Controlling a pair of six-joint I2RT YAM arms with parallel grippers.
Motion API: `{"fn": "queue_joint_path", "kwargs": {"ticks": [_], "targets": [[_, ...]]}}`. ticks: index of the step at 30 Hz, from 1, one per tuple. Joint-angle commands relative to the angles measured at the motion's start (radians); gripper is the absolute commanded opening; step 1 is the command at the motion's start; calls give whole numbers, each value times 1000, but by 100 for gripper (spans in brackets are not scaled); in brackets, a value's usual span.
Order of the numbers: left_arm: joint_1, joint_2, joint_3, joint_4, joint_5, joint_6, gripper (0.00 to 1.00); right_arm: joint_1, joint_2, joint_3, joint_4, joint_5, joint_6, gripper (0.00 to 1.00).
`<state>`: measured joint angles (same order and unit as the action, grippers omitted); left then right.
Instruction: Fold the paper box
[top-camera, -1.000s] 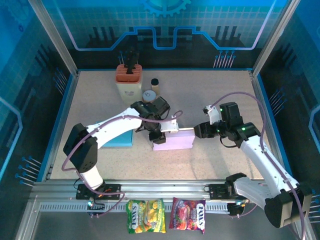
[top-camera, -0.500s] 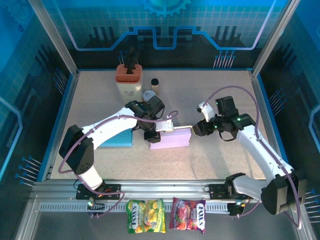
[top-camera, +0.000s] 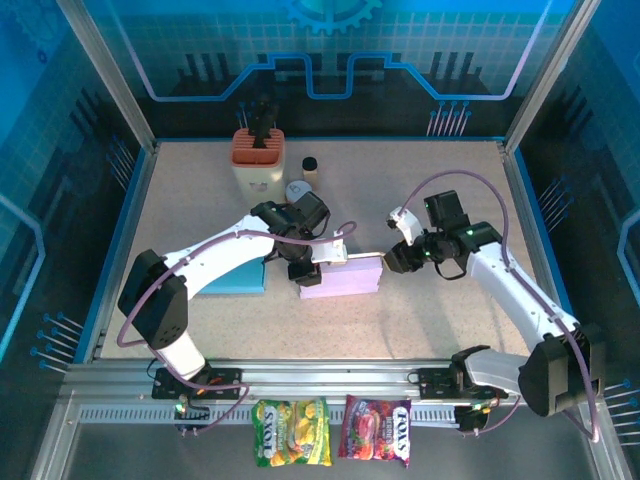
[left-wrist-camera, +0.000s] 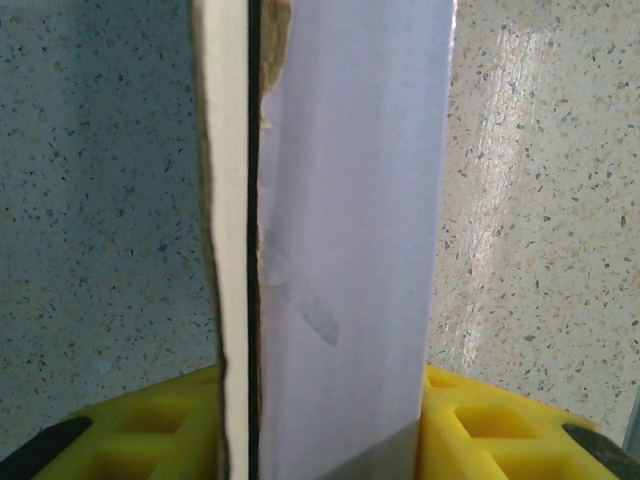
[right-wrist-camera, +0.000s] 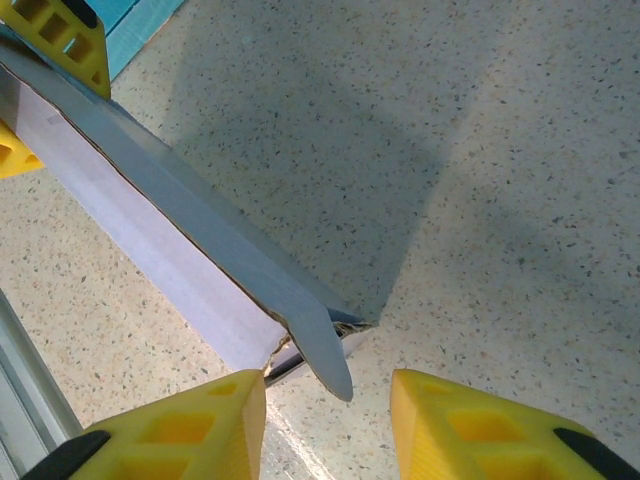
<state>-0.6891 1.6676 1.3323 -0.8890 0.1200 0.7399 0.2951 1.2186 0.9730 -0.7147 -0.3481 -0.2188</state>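
Paper box (top-camera: 343, 278): lavender, long and low, lying on its side on the speckled table (top-camera: 440, 190) near the centre, long axis running left to right. In the left wrist view the box (left-wrist-camera: 345, 250) runs straight between the yellow fingers (left-wrist-camera: 150, 430), with a cream cardboard edge along its left side and a torn brown patch at the far end. Left gripper (top-camera: 308, 272) sits over the left end of the box, and both fingers press against its sides, so it is clamped on the box. Right gripper (top-camera: 391, 260) sits at the right end. In the right wrist view the box (right-wrist-camera: 150, 240) comes in diagonally from the upper left, and a loose end flap (right-wrist-camera: 322, 355) pokes down into the gap between the two yellow fingers (right-wrist-camera: 180, 430). These fingers stand apart, neither visibly touching the flap, so the right gripper (right-wrist-camera: 328, 420) is not gripping. Just left of the box lies a flat blue slab (top-camera: 238, 281), partly under the left arm. Further back on the left stands a cream holder with an orange top (top-camera: 258, 160), with a small dark-capped bottle (top-camera: 309, 168) to its right. Two snack bags, one yellow-green (top-camera: 291, 432) and one red (top-camera: 378, 430), lie at the near rail.
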Motion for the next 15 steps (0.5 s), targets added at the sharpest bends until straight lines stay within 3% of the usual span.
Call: {"fn": "queue_joint_path", "kwargs": {"ticks": [1,15], "targets": [[4,-13,9,-11,10,12,42,19,20,42,-26,-26,-11,36],[4,-3,20,-10,19,2,42,42,59,60,-44,-18,-1,15]]}}
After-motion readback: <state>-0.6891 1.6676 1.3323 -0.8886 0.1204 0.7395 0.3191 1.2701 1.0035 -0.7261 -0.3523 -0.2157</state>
